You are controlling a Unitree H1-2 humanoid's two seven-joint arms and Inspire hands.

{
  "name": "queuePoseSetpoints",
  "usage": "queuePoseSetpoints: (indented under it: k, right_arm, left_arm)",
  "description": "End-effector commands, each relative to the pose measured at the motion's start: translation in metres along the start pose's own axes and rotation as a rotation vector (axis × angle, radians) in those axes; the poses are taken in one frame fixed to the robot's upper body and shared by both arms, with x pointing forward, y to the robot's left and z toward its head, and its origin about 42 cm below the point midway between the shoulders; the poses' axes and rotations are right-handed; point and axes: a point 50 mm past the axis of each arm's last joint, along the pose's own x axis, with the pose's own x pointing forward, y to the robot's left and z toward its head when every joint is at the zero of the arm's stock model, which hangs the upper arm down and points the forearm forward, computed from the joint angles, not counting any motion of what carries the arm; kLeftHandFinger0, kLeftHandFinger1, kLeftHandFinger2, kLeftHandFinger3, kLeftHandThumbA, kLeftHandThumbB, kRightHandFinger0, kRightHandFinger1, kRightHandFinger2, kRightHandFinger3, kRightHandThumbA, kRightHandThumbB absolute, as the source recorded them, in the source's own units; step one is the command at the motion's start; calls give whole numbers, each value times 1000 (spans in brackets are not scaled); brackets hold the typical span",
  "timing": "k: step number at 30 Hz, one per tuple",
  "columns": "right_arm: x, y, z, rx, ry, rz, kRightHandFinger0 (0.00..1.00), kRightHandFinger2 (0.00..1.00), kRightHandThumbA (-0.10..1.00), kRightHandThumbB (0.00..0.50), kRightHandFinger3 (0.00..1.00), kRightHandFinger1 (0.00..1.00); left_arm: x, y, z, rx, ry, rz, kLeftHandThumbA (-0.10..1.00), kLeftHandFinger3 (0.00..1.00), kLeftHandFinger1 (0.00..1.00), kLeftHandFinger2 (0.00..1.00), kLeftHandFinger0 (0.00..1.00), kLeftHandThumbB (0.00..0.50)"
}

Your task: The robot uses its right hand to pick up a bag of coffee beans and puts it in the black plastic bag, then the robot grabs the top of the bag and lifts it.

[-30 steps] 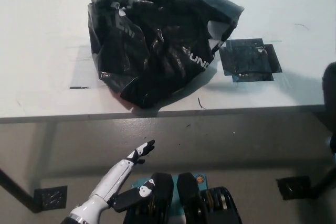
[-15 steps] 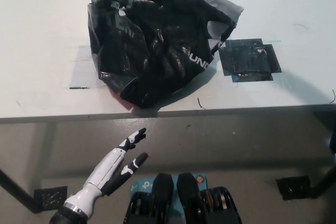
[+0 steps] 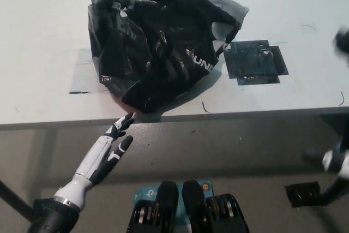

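Bright, even light pours down from above, and the white table almost washes out at the top. The black plastic bag throws glare back at me, sharp white highlights along its creases and pale grey sheen on its upper rim. It drops a soft shadow to its lower right. Under the table edge the floor turns dim and brownish. My left robot hand reads crisp. At the right edge there's motion smear: a dark blur up top, a pale one lower.
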Motion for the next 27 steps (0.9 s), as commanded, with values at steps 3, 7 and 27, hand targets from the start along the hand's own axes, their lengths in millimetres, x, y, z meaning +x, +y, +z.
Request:
queuePoseSetpoints:
  k: [3,7,27]
  right_arm:
    - [-19,31,-78,-10,49,-96,1000,1000,1000,347,1000,1000]
    - [-28,40,-115,39,150,-96,1000,1000,1000,285,1000,1000]
    - [-104,105,-173,78,395,-56,1000,1000,1000,301,1000,1000]
  left_arm:
    - [-3,11,7,-94,-106,105,1000,1000,1000,1000,1000,254]
    - [-14,6,1,-105,-86,100,1000,1000,1000,1000,1000,279]
    - [-87,-24,-27,-100,4,99,1000,1000,1000,1000,1000,293]
